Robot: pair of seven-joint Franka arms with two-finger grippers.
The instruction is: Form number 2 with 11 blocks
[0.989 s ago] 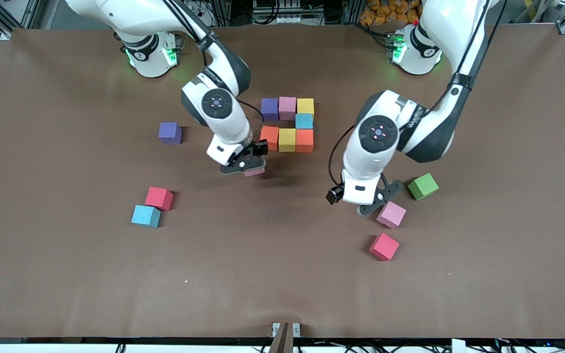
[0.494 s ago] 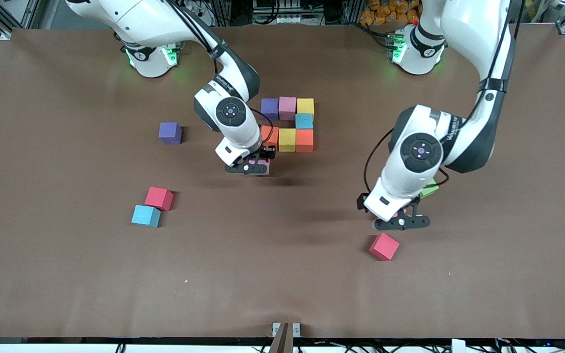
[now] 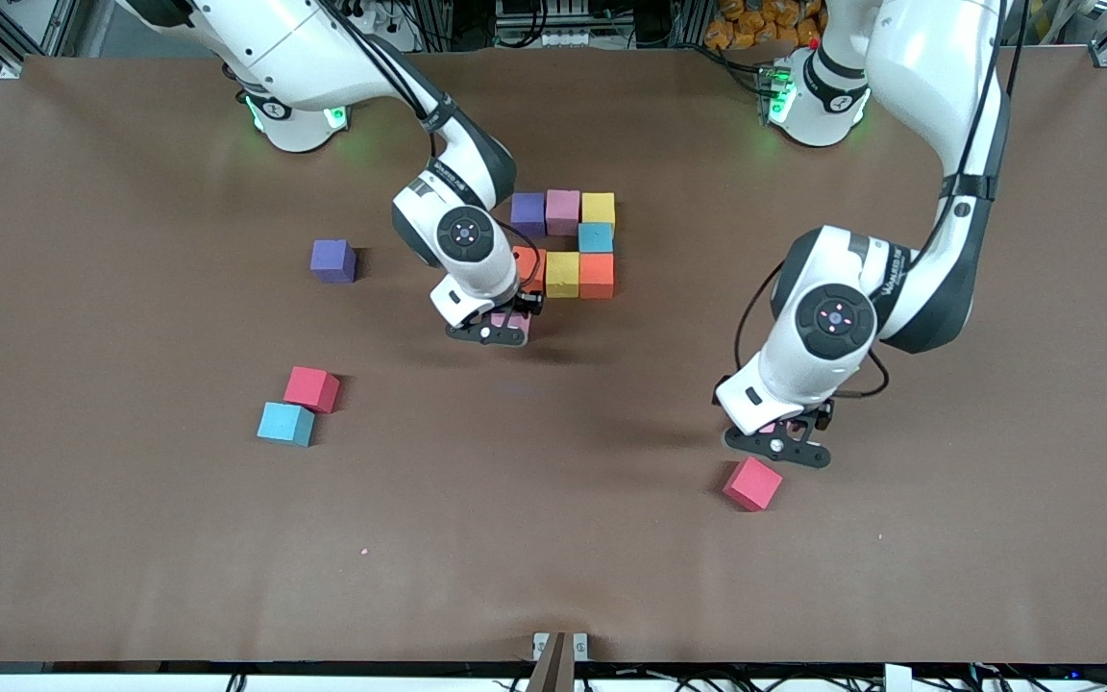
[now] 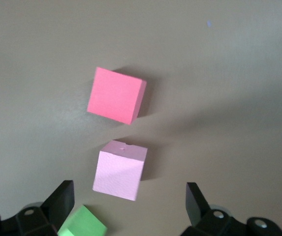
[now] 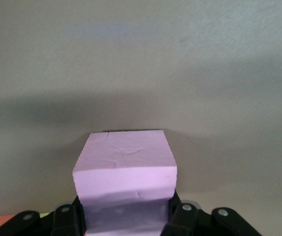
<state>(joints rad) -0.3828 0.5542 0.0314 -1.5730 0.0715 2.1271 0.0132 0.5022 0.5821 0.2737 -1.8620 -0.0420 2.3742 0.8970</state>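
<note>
Several blocks form part of the number 2: purple, pink and yellow in a row, light blue under the yellow, then orange, yellow, orange. My right gripper is shut on a pink block, low over the table beside the orange block at the right arm's end. My left gripper stands open above another pink block, which the front view hides. A red block lies close to it.
A green cube sits by one left finger. Toward the right arm's end lie a loose purple block, a red block and a light blue block touching it.
The right gripper carried its pink block in toward the orange block and lowered. The left gripper swung from beside the loose pink block to above it, now hiding that block and the green cube.
</note>
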